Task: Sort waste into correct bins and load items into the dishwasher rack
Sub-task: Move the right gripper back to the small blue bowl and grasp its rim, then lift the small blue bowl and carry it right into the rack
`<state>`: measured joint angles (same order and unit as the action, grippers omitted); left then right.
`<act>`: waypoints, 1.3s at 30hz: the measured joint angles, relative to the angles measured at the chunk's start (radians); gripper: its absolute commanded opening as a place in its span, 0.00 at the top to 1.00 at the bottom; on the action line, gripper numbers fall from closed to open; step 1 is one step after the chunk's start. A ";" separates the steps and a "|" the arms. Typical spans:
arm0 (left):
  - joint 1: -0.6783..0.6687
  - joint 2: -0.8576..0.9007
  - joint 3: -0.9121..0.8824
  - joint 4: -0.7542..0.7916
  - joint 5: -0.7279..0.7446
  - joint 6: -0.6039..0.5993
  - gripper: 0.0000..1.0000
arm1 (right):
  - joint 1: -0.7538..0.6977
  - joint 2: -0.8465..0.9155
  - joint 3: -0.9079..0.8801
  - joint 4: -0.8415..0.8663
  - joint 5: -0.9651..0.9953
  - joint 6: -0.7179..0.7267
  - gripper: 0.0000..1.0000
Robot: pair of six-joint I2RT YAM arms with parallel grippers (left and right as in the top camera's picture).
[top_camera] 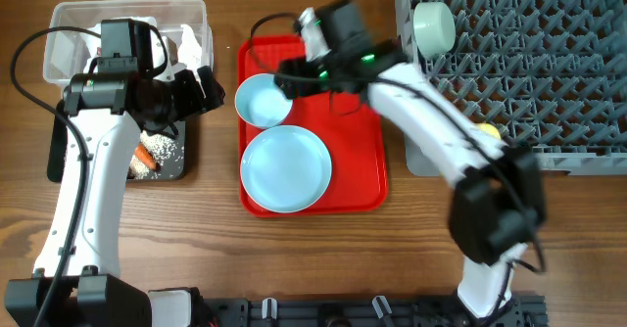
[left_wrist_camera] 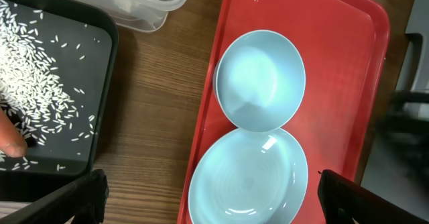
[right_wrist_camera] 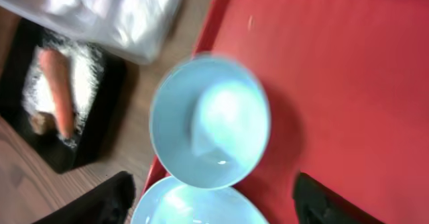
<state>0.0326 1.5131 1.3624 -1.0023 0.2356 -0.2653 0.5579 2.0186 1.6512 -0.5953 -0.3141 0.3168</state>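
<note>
A light blue bowl (top_camera: 260, 100) and a large light blue plate (top_camera: 285, 168) lie on the red tray (top_camera: 358, 161). My right gripper (top_camera: 286, 76) hovers open just above the bowl (right_wrist_camera: 211, 120), its fingers (right_wrist_camera: 94, 204) wide on either side of the bowl's rim. At the black tray's (top_camera: 178, 168) inner edge my left gripper (top_camera: 201, 87) stands open and empty, looking across at the bowl (left_wrist_camera: 260, 80) and plate (left_wrist_camera: 248, 180). An orange carrot (top_camera: 145, 157), white rice (top_camera: 163, 149) and a brown lump (right_wrist_camera: 41, 122) lie in the black tray. The clear tub (top_camera: 69, 19) holds white napkins (top_camera: 188, 41).
The grey dishwasher rack (top_camera: 519, 63) fills the back right, with a mint green bowl (top_camera: 433, 25) at its left end and a yellow cup (top_camera: 488, 129) near its front edge. Bare wood separates the black tray from the red tray (left_wrist_camera: 154, 117).
</note>
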 measured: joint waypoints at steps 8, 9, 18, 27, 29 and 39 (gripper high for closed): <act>0.000 0.000 0.000 0.000 0.000 0.000 0.00 | 0.023 0.145 -0.016 0.010 0.017 0.133 0.60; 0.000 0.000 0.000 0.000 0.000 0.000 0.00 | 0.021 0.150 -0.016 0.010 0.019 0.139 0.62; 0.000 0.000 0.000 0.000 0.000 0.000 0.00 | 0.020 0.183 -0.016 0.056 0.043 0.197 0.96; 0.000 0.000 0.000 0.000 0.000 0.000 0.00 | -0.011 0.179 -0.015 0.058 0.072 0.206 0.96; 0.000 0.000 0.000 0.000 0.000 0.000 0.00 | -0.035 0.165 -0.016 0.047 0.094 0.204 0.96; 0.000 0.000 0.000 0.000 0.000 0.000 0.00 | -0.268 -0.238 -0.025 -0.058 0.405 0.146 0.96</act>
<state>0.0326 1.5131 1.3624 -1.0027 0.2359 -0.2653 0.2901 1.7802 1.6264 -0.6529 0.0906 0.4625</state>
